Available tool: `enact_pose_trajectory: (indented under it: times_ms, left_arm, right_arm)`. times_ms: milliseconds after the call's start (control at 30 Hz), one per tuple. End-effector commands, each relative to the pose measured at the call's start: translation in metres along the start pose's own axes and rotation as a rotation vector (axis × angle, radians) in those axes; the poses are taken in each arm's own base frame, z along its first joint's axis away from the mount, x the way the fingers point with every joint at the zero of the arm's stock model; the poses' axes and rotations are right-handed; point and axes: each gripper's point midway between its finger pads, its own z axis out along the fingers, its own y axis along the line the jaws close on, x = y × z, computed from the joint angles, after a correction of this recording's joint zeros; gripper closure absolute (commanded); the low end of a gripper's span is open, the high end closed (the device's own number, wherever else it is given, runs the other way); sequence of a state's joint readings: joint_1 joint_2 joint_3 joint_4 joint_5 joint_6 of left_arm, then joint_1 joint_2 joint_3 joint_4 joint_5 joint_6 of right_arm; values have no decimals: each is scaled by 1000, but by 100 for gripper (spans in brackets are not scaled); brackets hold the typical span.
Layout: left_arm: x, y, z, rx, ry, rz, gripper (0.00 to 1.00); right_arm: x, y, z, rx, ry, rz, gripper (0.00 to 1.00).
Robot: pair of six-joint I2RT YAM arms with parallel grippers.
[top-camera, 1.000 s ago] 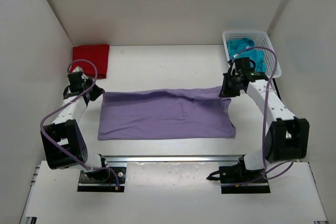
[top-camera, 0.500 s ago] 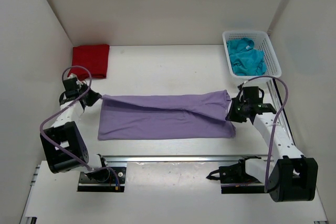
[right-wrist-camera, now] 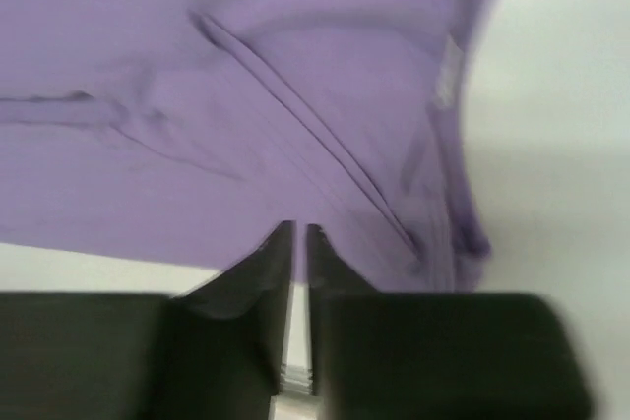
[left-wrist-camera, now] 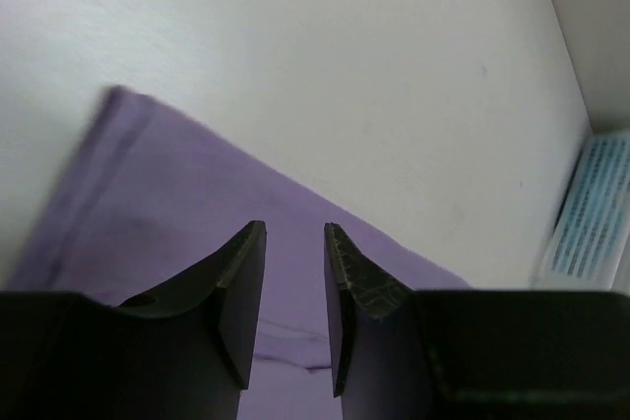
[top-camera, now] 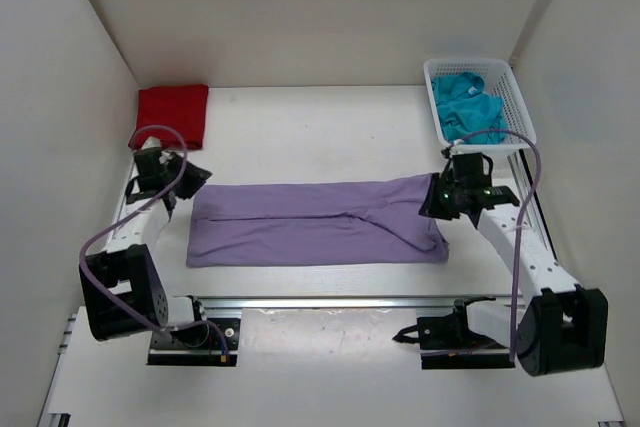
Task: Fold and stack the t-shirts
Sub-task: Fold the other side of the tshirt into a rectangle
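Observation:
A purple t-shirt (top-camera: 310,222) lies on the white table, folded into a long flat band. My left gripper (top-camera: 193,179) hovers over its far left corner. In the left wrist view the gripper (left-wrist-camera: 293,228) is open and empty, with the shirt (left-wrist-camera: 187,204) below it. My right gripper (top-camera: 433,203) is over the shirt's right end. In the right wrist view the gripper (right-wrist-camera: 298,228) has its jaws only a thin slit apart with nothing between them, above the creased shirt (right-wrist-camera: 197,76).
A folded red t-shirt (top-camera: 173,113) lies at the back left corner. A white basket (top-camera: 520,107) holding teal shirts (top-camera: 470,107) stands at the back right, and also shows in the left wrist view (left-wrist-camera: 591,213). White walls close in on the table's sides.
Both grippers carried the shirt's far edge toward the near side, folding it into a narrower band. They have let go, and the shirt lies flat.

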State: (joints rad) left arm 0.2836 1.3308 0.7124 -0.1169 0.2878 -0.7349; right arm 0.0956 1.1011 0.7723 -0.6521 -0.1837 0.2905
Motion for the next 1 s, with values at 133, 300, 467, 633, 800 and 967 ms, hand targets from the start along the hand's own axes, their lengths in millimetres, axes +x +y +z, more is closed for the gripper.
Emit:
enact_pose_trajectory:
  times_ms: [133,300,467,633,800,967]
  left_arm:
    - [84,-84,9,180,146,305,62]
    - [126,-73,20,175,249,330,64]
    - [160,-52,14,162,332,350,67]
    - [162,-49,11,180,317,362,69]
    - [162,-49,11,184,318,355,69]
    - [159,-51,10,195,309,346,69]
  right_arm:
    - [-63,85,46,-215,-103,-161,95]
    - [-73,96,85,-241,-69,-140,68]
    - [-63,96,108,-202,-16,-157,67]
    - [-45,90,117,-179,16,-157,67]
    - [-37,94,120,-165,49,-176,84]
    - [-23,92,104,-125,76,-179,100]
